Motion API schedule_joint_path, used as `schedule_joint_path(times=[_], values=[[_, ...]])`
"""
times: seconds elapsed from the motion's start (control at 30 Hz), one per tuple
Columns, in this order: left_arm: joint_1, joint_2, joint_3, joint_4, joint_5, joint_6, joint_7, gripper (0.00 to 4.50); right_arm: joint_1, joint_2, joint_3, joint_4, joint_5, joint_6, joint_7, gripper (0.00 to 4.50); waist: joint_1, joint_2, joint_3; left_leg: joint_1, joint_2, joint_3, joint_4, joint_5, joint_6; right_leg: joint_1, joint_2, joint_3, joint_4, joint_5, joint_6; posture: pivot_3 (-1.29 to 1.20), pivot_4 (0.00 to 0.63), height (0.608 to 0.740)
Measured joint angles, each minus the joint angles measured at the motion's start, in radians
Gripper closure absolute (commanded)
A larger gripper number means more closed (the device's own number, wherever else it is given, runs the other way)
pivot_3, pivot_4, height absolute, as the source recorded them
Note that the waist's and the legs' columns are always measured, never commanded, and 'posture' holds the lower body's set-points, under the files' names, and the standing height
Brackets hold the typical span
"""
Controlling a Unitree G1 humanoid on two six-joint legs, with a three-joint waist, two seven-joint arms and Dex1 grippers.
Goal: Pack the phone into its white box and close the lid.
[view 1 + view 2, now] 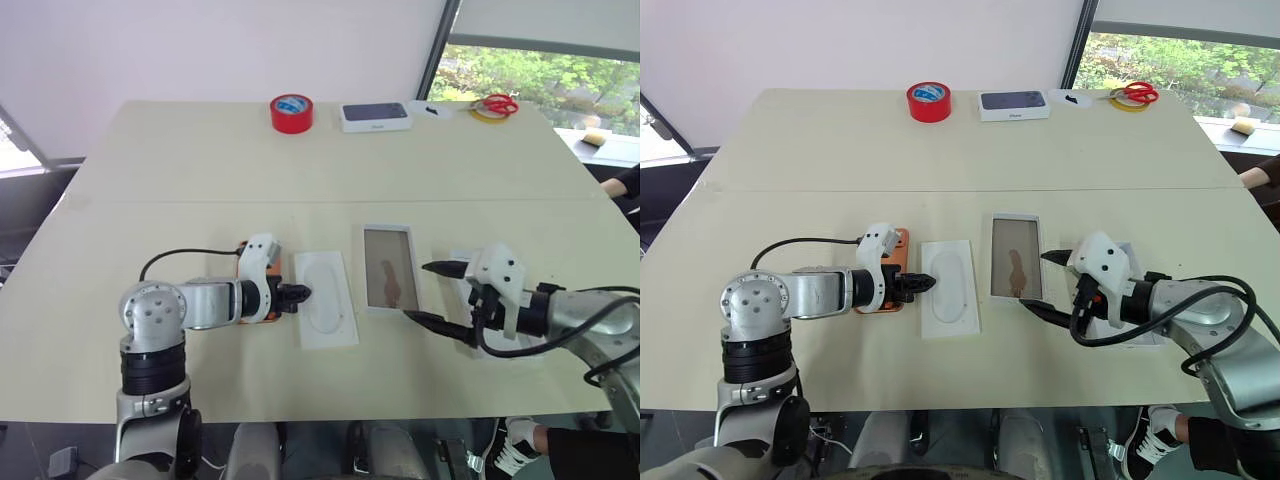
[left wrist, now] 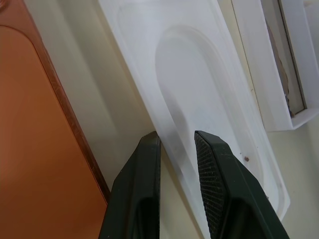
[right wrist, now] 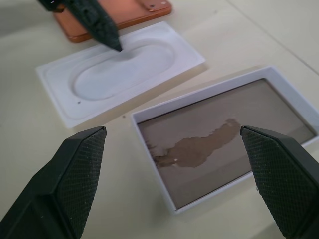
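Packing not begun: phone (image 1: 883,272) on tabletop (image 1: 940,160), box (image 1: 1016,257) empty; left gripper (image 1: 927,284) jaws nearly closed at white card (image 1: 948,287) edge, right gripper (image 1: 1044,283) jaws wide, holding nothing.

On the table (image 1: 150,170), the card with an oval imprint (image 1: 326,298) lies at centre, the phone (image 1: 886,272) touching nothing at its 9 o'clock, the box tray (image 1: 389,268) just beside at 3 o'clock. A tape roll (image 1: 292,113), a second box (image 1: 375,116) and scissors (image 1: 497,104) line the far edge, around 12 to 2 o'clock.
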Motion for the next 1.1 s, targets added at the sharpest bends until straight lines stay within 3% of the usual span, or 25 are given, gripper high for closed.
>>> schedule_joint_path(times=[0.07, 0.33, 0.6, 0.7, 0.93, 1.1], values=[[0.001, -0.014, 0.020, 0.008, -0.005, 0.000, 0.004, 4.46, 0.000, -0.012, 0.006, 0.000, -0.005, -0.009, 0.017, 0.00, 0.000, 0.000, 0.000, 0.000, 0.000, 0.000, 0.000, 0.000, 0.000, 0.000, 0.000, 0.000, 0.000, 0.000, 0.000, 0.00, 0.150, 0.730], [-0.010, -0.021, 0.101, 0.013, -0.041, 0.000, -0.009, 4.46, -0.027, -0.015, 0.063, 0.001, -0.044, -0.028, 0.017, 0.00, -0.001, 0.000, 0.000, 0.000, 0.000, 0.000, 0.000, 0.000, 0.000, 0.000, 0.000, 0.000, 0.000, 0.000, 0.000, 0.00, 0.150, 0.730], [-0.057, 0.038, 0.234, 0.104, -0.066, 0.000, -0.044, 4.46, -0.131, -0.019, 0.239, 0.056, -0.162, -0.027, 0.013, 0.00, -0.002, -0.001, 0.000, 0.000, 0.000, 0.000, 0.000, 0.000, 0.000, 0.000, 0.000, 0.000, 0.000, 0.000, 0.000, 0.00, 0.150, 0.730], [-0.081, 0.050, 0.265, 0.127, -0.067, 0.000, -0.049, 4.50, -0.178, -0.014, 0.307, 0.102, -0.200, -0.026, 0.019, 0.81, 0.000, -0.001, 0.000, 0.000, 0.000, 0.000, 0.000, 0.000, 0.000, -0.001, 0.000, 0.000, 0.000, 0.000, 0.000, 0.00, 0.150, 0.730], [-0.097, 0.035, 0.288, 0.131, -0.077, 0.000, -0.051, 4.50, -0.236, 0.015, 0.406, 0.188, -0.279, -0.039, 0.038, 4.41, -0.001, -0.001, 0.001, 0.000, 0.000, 0.001, 0.000, 0.001, -0.001, -0.001, 0.000, 0.000, 0.000, 0.000, 0.000, 0.00, 0.150, 0.730], [-0.114, 0.040, 0.329, 0.145, -0.090, -0.001, -0.040, 4.50, -0.241, 0.025, 0.428, 0.202, -0.317, -0.095, 0.054, 4.47, -0.001, -0.001, 0.001, 0.000, 0.000, 0.001, 0.000, 0.001, -0.001, -0.001, 0.000, 0.000, 0.000, 0.000, 0.000, 0.00, 0.150, 0.730]])
